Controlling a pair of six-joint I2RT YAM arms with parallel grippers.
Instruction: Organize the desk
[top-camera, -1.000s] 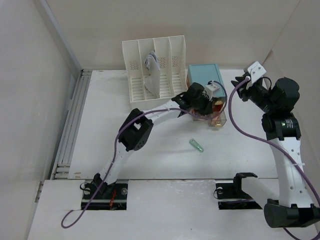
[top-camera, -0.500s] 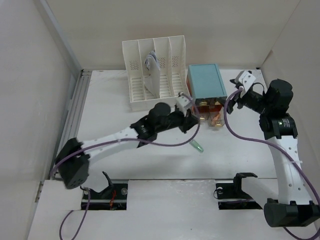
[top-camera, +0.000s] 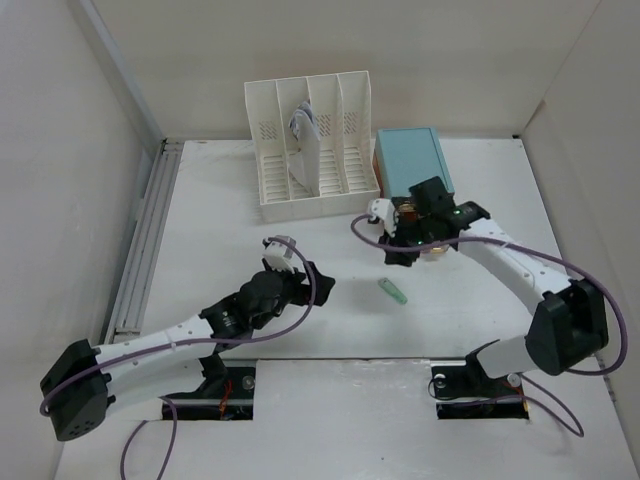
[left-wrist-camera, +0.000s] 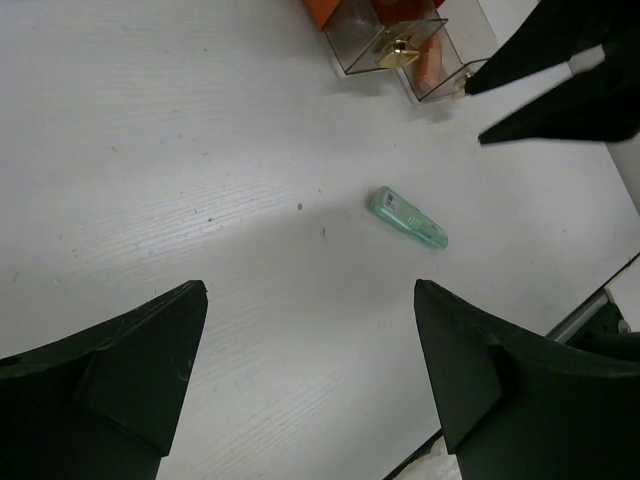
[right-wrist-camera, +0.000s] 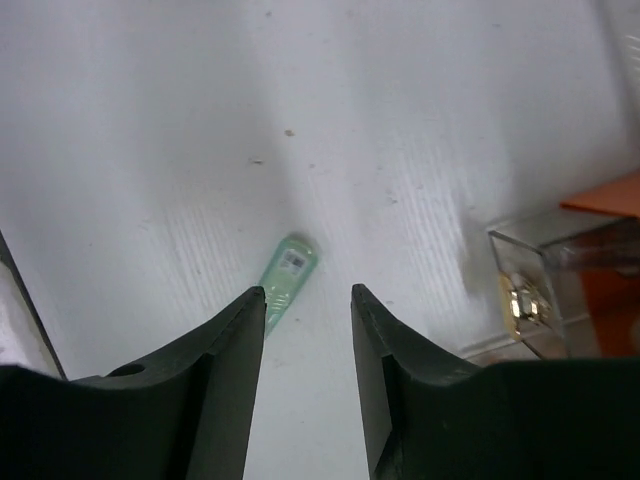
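The desk (top-camera: 230, 210) is a wide white tabletop. On it lies a small pale green tube (top-camera: 393, 290), also seen in the left wrist view as the tube (left-wrist-camera: 408, 218) and in the right wrist view as the tube (right-wrist-camera: 288, 268). My left gripper (top-camera: 318, 285) hovers low to the tube's left, its jaws wide open (left-wrist-camera: 310, 290) and empty. Just above the tube, in front of the pulled-out clear drawers (top-camera: 432, 246), my right gripper (top-camera: 393, 254) has its jaws partly open (right-wrist-camera: 308, 291) with nothing between them.
A white slotted file rack (top-camera: 310, 150) with a crumpled item stands at the back. A teal-topped drawer box (top-camera: 412, 160) sits right of it, its clear drawers (left-wrist-camera: 385, 40) holding orange and brass items. Grey rails (top-camera: 140, 260) run along the left edge.
My left arm pulled back from the drawer box to the near left and opened its jaws. My right arm came down from high on the right to the drawers' front, jaws widening.
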